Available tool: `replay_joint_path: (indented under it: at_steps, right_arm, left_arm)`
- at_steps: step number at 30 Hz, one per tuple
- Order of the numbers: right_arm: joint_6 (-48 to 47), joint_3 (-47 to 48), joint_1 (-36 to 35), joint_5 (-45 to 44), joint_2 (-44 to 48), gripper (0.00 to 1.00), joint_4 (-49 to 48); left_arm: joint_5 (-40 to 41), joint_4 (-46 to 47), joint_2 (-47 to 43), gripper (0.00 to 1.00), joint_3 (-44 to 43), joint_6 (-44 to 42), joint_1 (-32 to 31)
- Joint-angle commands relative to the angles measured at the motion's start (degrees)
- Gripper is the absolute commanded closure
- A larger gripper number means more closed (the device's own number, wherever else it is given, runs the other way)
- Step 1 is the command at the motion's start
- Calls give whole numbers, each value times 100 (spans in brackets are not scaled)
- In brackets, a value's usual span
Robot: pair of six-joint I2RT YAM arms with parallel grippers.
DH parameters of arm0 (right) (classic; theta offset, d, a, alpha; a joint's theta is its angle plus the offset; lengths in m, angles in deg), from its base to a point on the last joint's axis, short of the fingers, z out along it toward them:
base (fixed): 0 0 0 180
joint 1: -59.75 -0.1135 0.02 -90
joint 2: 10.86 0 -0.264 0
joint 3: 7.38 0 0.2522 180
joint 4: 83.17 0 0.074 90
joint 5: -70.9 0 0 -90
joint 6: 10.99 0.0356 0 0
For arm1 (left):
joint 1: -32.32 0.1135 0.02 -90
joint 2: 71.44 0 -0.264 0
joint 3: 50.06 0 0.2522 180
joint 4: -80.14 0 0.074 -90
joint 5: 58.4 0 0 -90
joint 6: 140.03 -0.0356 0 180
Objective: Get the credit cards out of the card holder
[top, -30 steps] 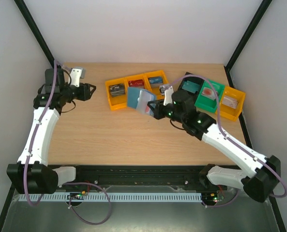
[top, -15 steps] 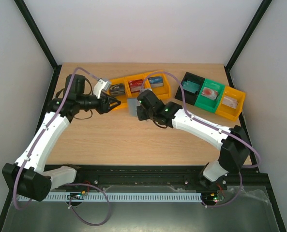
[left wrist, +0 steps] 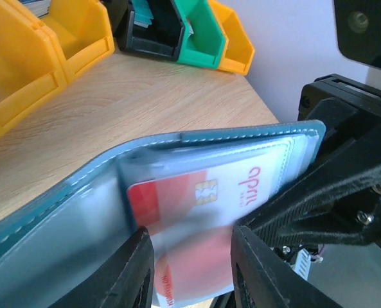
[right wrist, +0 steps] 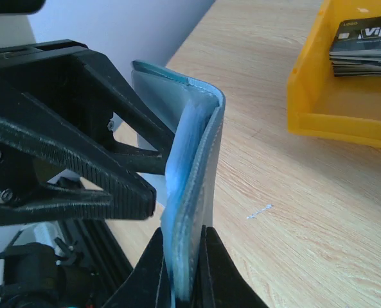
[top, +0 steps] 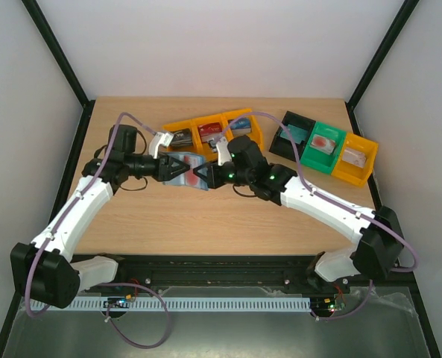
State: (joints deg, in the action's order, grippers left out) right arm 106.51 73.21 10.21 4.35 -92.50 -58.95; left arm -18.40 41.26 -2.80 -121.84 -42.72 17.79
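Observation:
The card holder (top: 182, 168) is a teal-blue booklet, held open above the table's middle between both arms. My right gripper (top: 208, 177) (right wrist: 180, 240) is shut on one end of the card holder (right wrist: 206, 128), which stands on edge between its jaws. A red-and-white credit card (left wrist: 196, 192) with a gold chip sits partly inside a clear sleeve of the card holder (left wrist: 209, 138). My left gripper (top: 174, 165) (left wrist: 189, 240) comes in from the left. Its jaws are still part open, on either side of that card's lower part. The red card (top: 200, 175) shows faintly from above.
Three joined yellow bins (top: 209, 128) with stacks of cards stand just behind the grippers. A black bin (top: 293, 134), a green bin (top: 323, 142) and a yellow bin (top: 355, 156) sit at the back right. One yellow bin (right wrist: 360, 83) holds dark Vip cards.
Both arms have come together at the table's middle. The right one carried the card holder down and left. The left gripper swung in from the far left and narrowed around the card.

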Motion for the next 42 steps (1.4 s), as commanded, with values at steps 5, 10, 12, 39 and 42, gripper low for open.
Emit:
replay_joint_path:
  at_steps: [5,10,12,39,42]
  right_arm:
    - [62,-340,185,1296,508,98,-1218]
    - [155,-532,239,1596,694,98,-1782]
    - [243,-592,247,1651,675,98,-2127]
    - [325,-1155,719,2680,434,76,-3176]
    - [189,-1231,790,2685,587,74,-2991]
  left_arm:
    - [-609,331,-117,64,50,366,210]
    - [-922,285,-157,64,99,293,197]
    - [-1165,252,-158,64,55,248,158]
    - [-2391,-607,-341,98,-596,-730,581]
    - [-2141,-650,-351,98,-589,-781,677]
